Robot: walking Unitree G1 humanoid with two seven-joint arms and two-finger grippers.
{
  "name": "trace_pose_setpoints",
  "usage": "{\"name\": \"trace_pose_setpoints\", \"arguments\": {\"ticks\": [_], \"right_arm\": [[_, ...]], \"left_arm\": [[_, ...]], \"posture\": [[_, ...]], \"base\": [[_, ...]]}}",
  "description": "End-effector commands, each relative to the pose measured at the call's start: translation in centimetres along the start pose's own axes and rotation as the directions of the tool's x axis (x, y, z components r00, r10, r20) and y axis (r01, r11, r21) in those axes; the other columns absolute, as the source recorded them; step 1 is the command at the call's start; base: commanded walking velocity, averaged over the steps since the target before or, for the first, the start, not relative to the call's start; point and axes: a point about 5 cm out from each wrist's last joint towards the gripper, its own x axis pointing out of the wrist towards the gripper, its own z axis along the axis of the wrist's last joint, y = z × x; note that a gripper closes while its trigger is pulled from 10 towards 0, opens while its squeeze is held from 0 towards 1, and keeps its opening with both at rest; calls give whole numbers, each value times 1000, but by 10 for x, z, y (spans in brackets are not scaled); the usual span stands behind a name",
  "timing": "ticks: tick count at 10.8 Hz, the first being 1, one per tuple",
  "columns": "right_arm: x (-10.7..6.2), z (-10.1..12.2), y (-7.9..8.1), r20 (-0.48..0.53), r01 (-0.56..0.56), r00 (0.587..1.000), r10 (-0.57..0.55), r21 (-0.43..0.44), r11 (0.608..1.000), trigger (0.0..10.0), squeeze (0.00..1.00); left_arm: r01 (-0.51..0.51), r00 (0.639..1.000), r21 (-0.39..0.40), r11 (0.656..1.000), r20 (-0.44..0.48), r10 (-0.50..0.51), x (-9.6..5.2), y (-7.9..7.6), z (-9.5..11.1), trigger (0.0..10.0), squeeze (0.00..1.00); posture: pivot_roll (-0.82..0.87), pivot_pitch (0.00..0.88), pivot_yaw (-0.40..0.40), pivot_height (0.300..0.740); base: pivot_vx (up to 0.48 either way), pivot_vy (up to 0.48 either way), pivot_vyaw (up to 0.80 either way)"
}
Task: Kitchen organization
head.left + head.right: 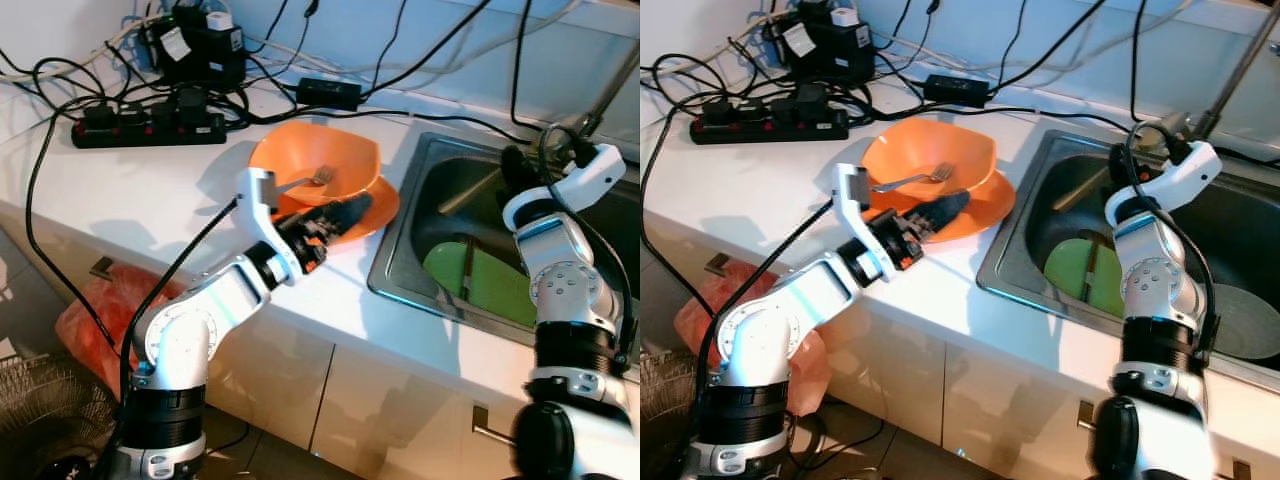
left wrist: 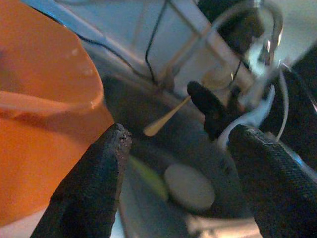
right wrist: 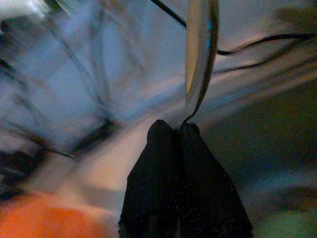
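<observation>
Over the counter, the left gripper [image 1: 355,210] holds its spread fingers above the orange plate [image 1: 385,205] beside a bowl [image 1: 315,160]. Over the sink [image 1: 450,190], the right gripper [image 3: 178,131] pinches a pale spoon [image 3: 199,49].

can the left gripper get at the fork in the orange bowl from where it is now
Probably yes. The left gripper lies open over the orange plate, just below the orange bowl. The fork lies in the open bowl with nothing over it, though the gripper would have to lift over the bowl's rim.

The right wrist view is smeared with blur. The green plate [image 1: 480,285] in the sink [image 1: 420,200] is partly hidden behind the right arm.
</observation>
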Motion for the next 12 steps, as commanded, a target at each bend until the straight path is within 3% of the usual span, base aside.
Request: {"name": "trace_pose_setpoints", "arguments": {"ticks": [1, 2, 4, 5, 6, 7, 8, 9, 10, 11, 12], "right_arm": [[3, 3, -8, 1, 69, 998, -69, -92, 993, 0, 0], [2, -6, -28, -50, 183, 978, -203, -263, 947, 0, 0], [-1, -19, -46, -106, 247, 946, -305, -374, 894, 0, 0], [-2, -23, -49, -125, 247, 939, -321, -406, 880, 4314, 0], [-2, -29, -53, -153, 241, 926, -346, -466, 851, 10000, 0], [-3, -34, -55, -172, 232, 919, -355, -492, 839, 10000, 0], [-3, -38, -57, -191, 227, 911, -365, -507, 832, 10000, 0], [-4, -39, -57, -198, 227, 908, -370, -510, 830, 10000, 0], [-4, -42, -57, -215, 217, 906, -365, -504, 836, 10000, 420], [-4, -45, -56, -227, 206, 906, -356, -499, 842, 10000, 1000], [-4, -45, -57, -229, 205, 904, -360, -506, 838, 10000, 1000]], "left_arm": [[15, 1000, 67, 998, -27, -13, 0, -4, -2, 10000, 1000], [22, 996, 148, 989, -88, -9, 0, -5, -8, 10000, 1000], [5, 991, 262, 965, -133, 31, -3, -1, -14, 10000, 1000], [2, 989, 285, 958, -141, 40, -4, 0, -14, 10000, 827], [4, 986, 325, 946, -161, 51, -5, 3, -17, 10000, 686], [13, 982, 346, 938, -182, 53, -6, 4, -20, 10000, 208], [33, 979, 366, 930, -200, 44, -6, 4, -22, 10000, 63], [41, 977, 374, 926, -209, 42, -6, 4, -23, 10000, 63], [50, 976, 381, 923, -214, 36, -7, 4, -24, 10000, 63], [52, 975, 389, 920, -220, 38, -7, 6, -26, 10000, 71], [53, 974, 398, 916, -222, 40, -7, 6, -26, 10000, 63]], "posture": [[66, 12, -49, 740], [67, 12, -51, 740], [72, 13, -53, 740], [73, 13, -52, 740], [74, 13, -51, 740], [73, 14, -50, 740], [73, 14, -49, 740], [72, 16, -49, 740], [73, 17, -49, 740], [73, 17, -49, 740], [73, 17, -50, 740]], "base": [[0, 0, 0], [0, 0, 0], [0, 0, 0], [0, 0, 0], [0, 0, 0], [0, 0, 0], [0, 0, 0], [0, 0, 0], [0, 0, 0], [0, 0, 0], [0, 0, 0]]}}
